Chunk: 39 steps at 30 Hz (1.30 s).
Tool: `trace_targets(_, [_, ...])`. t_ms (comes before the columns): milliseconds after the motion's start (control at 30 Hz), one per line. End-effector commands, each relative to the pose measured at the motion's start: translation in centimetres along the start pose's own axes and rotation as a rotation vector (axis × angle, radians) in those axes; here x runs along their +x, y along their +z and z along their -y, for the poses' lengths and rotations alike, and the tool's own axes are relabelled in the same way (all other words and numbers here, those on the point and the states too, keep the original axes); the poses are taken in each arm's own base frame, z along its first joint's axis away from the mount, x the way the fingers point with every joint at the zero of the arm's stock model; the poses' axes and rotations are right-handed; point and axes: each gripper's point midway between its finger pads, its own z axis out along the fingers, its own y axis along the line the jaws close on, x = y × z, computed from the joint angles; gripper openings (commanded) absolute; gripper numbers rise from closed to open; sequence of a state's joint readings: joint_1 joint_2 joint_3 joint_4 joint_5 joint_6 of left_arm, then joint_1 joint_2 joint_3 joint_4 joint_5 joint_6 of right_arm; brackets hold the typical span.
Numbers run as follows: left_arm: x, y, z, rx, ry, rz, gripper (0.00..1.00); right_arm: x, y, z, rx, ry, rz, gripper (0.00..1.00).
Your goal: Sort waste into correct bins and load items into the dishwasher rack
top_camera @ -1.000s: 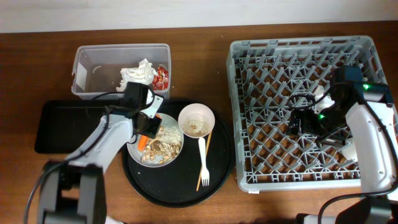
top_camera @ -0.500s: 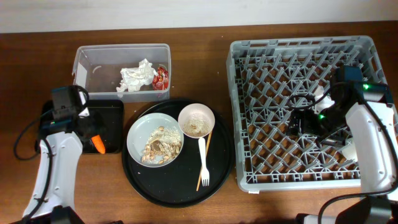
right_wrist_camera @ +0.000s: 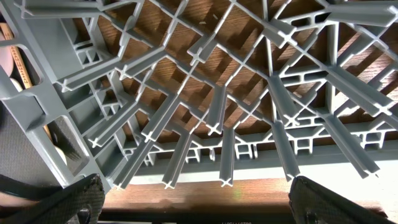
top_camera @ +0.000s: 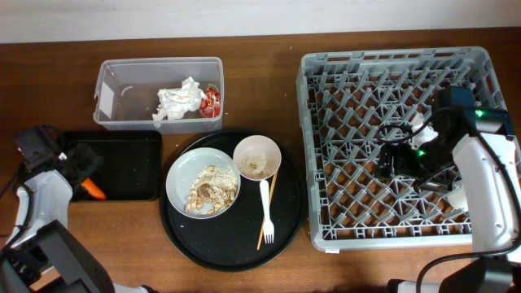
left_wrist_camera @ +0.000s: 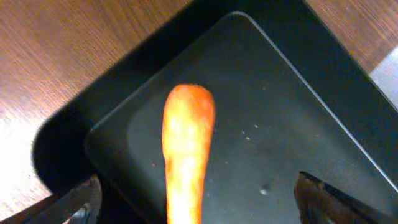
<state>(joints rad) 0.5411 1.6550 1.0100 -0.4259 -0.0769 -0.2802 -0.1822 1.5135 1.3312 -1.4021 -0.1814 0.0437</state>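
My left claw (left_wrist_camera: pixel 198 202) is spread wide and gripping nothing, right over the left end of the shallow black tray (left_wrist_camera: pixel 280 143). The carrot (left_wrist_camera: pixel 186 140) sits between my fingers, touching neither, above the tray floor. Can't tell if it's actually resting there. Just behind the tray is the clear tub (top_camera: pixel 155 63), with the napkin (top_camera: pixel 179 101) and red wrapper (top_camera: pixel 212 101) inside. Way off to the tray's right, my right claw (right_wrist_camera: pixel 199 202) hangs wide open over the dishwasher rack (top_camera: pixel 391 73).
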Motion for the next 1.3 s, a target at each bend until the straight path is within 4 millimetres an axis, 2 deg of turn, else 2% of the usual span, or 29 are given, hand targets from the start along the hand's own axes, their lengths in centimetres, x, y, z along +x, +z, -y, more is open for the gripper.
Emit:
trace_targets(0, [-1.0, -3.2, 3.5, 0.164, 0.044, 0.037, 0.99, -0.1, -0.1, 0.0, 0.009, -0.018, 0.006, 0.98])
trace_targets(33, [-0.8, -5.0, 4.9, 0.196, 0.076, 0.055, 0.99, -0.1, -0.1, 0.0, 0.009, -0.018, 0.006, 0.98])
trace_targets(67, [0.9, -7.1, 7.2, 0.236, 0.143, 0.036, 1.0, -0.1, -0.1, 0.0, 0.009, -0.018, 0.006, 0.98])
trace_targets(100, [3.6, -8.7, 9.4, 0.27, 0.222, -0.018, 0.99, -0.1, -0.1, 0.0, 0.009, -0.018, 0.006, 0.98])
trace_targets(167, [9.6, -10.2, 12.7, 0.313, 0.382, -0.163, 0.99, 0.0, -0.1, 0.0, 0.009, -0.018, 0.003, 0.98])
trace_targets(233, [15.9, -11.0, 13.9, 0.304, 0.544, -0.312, 0.99, 0.1, -0.1, 0.0, 0.009, -0.017, -0.001, 0.98])
trace_targets(267, [17.9, -10.9, 14.1, 0.303, 0.595, -0.348, 0.99, 0.1, -0.1, 0.0, 0.009, -0.017, -0.001, 0.98])
trace_targets(333, [22.7, -10.0, 13.3, 0.28, 0.697, -0.434, 0.99, 0.2, -0.1, 0.0, 0.009, -0.017, -0.004, 0.98])
trace_targets(400, [24.0, -9.3, 12.7, 0.261, 0.724, -0.449, 0.95, 0.2, -0.1, 0.0, 0.009, -0.016, -0.004, 0.98])
trace_targets(467, [24.3, -8.6, 11.9, 0.233, 0.733, -0.443, 0.83, 0.2, -0.1, 0.0, 0.009, -0.016, -0.005, 0.98])
trace_targets(567, [23.1, -8.0, 12.5, 0.22, 0.734, -0.373, 0.77, 0.2, -0.1, 0.0, 0.009, -0.016, -0.005, 0.98])
trace_targets(667, [23.6, -8.0, 13.8, 0.237, 0.782, -0.339, 0.77, 0.2, -0.1, 0.0, 0.009, -0.016, -0.005, 0.98])
trace_targets(800, [24.7, -6.2, 14.7, 0.224, 0.813, -0.345, 0.77, 0.2, -0.1, 0.0, 0.009, -0.016, -0.005, 0.98])
trace_targets(867, [24.2, -6.0, 14.9, 0.215, 0.812, -0.319, 0.77, 0.2, -0.1, 0.0, 0.01, -0.016, -0.006, 0.98])
trace_targets(933, [22.6, -5.9, 15.1, 0.173, 0.825, -0.256, 0.77, 0.3, -0.1, 0.0, 0.01, -0.016, -0.008, 0.98])
trace_targets(1033, [21.0, -6.9, 17.1, 0.21, 0.81, -0.212, 0.78, 0.3, -0.1, 0.0, 0.01, -0.016, -0.009, 0.98])
trace_targets(1133, [21.3, -7.4, 17.9, 0.257, 0.803, -0.23, 0.77, 0.3, -0.1, 0.0, 0.01, -0.016, -0.008, 0.98])
trace_targets(1267, [22.1, -6.8, 17.1, 0.232, 0.814, -0.267, 0.62, 0.3, -0.1, 0.0, 0.01, -0.016, -0.008, 0.98])
